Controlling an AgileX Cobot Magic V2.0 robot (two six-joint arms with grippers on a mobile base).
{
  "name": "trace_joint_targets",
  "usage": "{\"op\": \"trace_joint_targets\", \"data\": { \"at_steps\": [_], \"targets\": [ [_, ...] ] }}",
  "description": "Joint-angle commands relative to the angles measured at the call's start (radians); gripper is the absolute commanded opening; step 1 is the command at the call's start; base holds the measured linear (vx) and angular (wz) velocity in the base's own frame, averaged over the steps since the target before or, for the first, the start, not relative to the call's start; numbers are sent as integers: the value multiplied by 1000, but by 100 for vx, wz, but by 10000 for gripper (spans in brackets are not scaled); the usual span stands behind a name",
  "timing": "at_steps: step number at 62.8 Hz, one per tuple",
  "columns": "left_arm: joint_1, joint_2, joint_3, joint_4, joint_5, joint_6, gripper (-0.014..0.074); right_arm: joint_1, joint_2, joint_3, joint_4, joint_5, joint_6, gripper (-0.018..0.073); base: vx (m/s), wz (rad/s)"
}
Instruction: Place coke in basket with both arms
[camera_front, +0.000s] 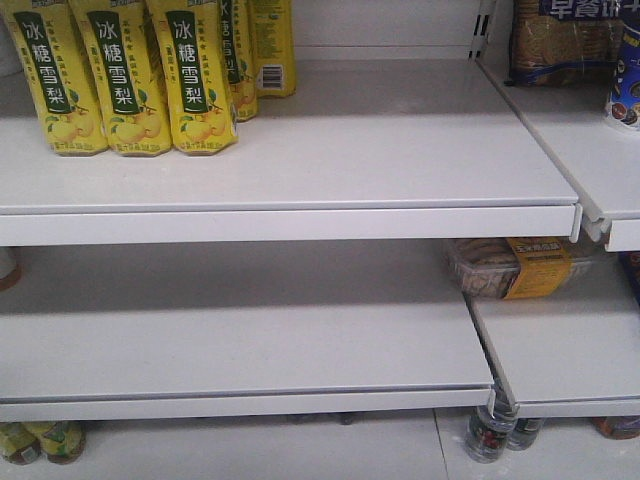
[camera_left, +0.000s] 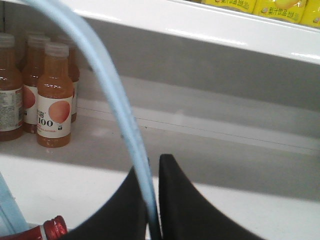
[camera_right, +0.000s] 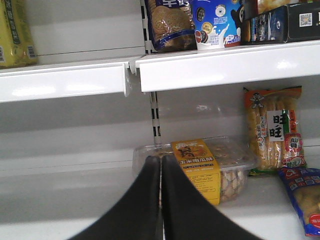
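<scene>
A: Coke (camera_left: 37, 232) — only the left wrist cam has it. Red cap and a bit of red shoulder, bottom-left corner, lying tilted, low beside the left gripper (camera_left: 152, 200).

B: Basket?

A: Same view only. Pale blue hoop handle (camera_left: 112, 95) arcs from top-left down into the gap between the two black fingers (camera_left: 185, 205). Fingers are nearly together w/ the handle pinched between them. A sliver of blue basket wall (camera_left: 7, 210) at far left, right by the coke. Can't tell if the bottle is inside or not.

B: Right side?

A: Right wrist cam: right gripper (camera_right: 160, 175) has its fingers pressed flat together, nothing between them. It points at a clear cookie tub w/ yellow label (camera_right: 200, 165) on the lower shelf. Snack bag (camera_right: 274, 130) stands to the right of it.

B: Front cam?

A: No arms, no coke, no basket there. White shelves (camera_front: 300, 215), yellow tea bottles (camera_front: 125, 75) top-left, and that same cookie tub mid-right under the upper shelf.

B: Anything else left-wrist only?

A: Orange juice bottles (camera_left: 55, 95), white caps, upright on the shelf at far left behind the handle.
</scene>
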Motion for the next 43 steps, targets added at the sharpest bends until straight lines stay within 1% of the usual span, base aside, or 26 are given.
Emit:
{"op": "trace_joint_targets", "data": {
  "at_steps": [1, 43],
  "targets": [
    [2, -20, 8, 45, -150, 45, -6, -6, -19, 15, -5, -78, -8, -4, 0, 0],
    [2, -20, 8, 45, -150, 45, -6, -6, -19, 15, -5, -78, -8, -4, 0, 0]
  ]
}}
